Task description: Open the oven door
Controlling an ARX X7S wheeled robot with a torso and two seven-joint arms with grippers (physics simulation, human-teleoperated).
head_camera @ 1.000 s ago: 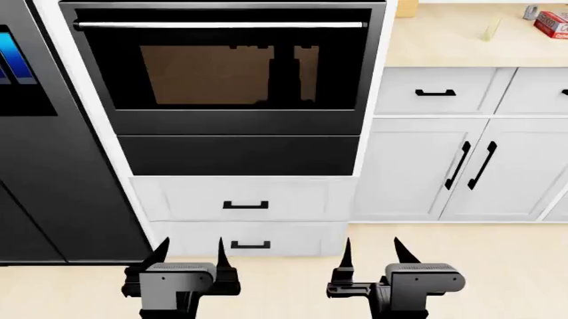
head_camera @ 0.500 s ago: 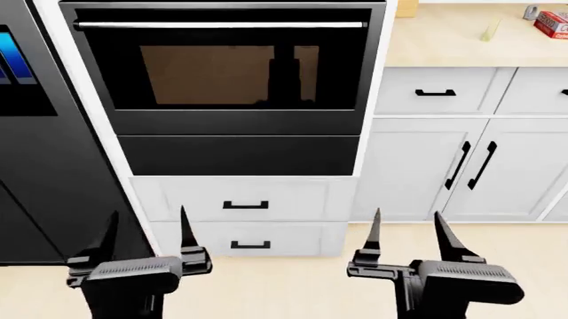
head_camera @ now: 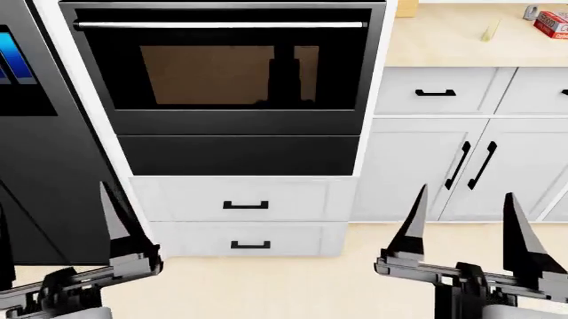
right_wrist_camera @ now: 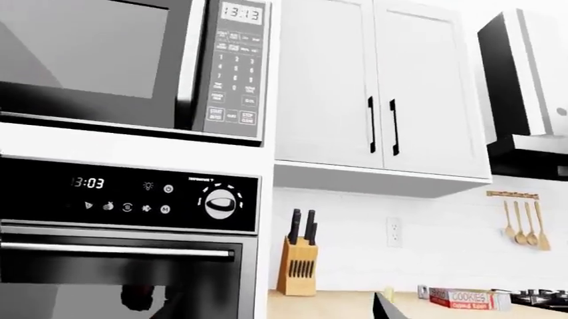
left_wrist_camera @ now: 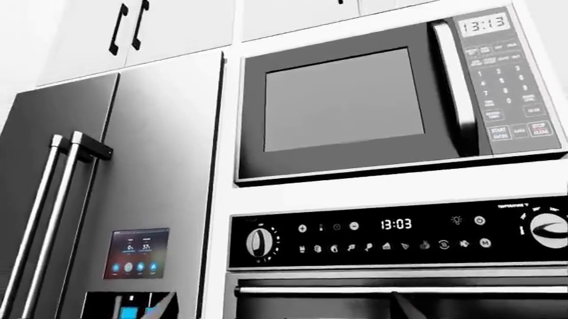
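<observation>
The oven door (head_camera: 226, 70) stands shut high in the head view, its silver bar handle (head_camera: 220, 25) well above and beyond the left gripper (head_camera: 58, 232) and right gripper (head_camera: 461, 219) (both jaws spread apart, grasping nothing).

Oven door (head_camera: 222, 80): glossy black, brown-tinted window, silver handle (head_camera: 220, 25). Drawers (head_camera: 244, 199) white, black pulls. Floor (head_camera: 310, 286) pale beige.

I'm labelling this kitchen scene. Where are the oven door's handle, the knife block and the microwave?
oven door handle (head_camera: 220, 25), head view, middle of the silver bar.
knife block (right_wrist_camera: 297, 266), right wrist view, wooden front face below the knife handles.
microwave (left_wrist_camera: 342, 100), left wrist view, centre of its door window.
</observation>
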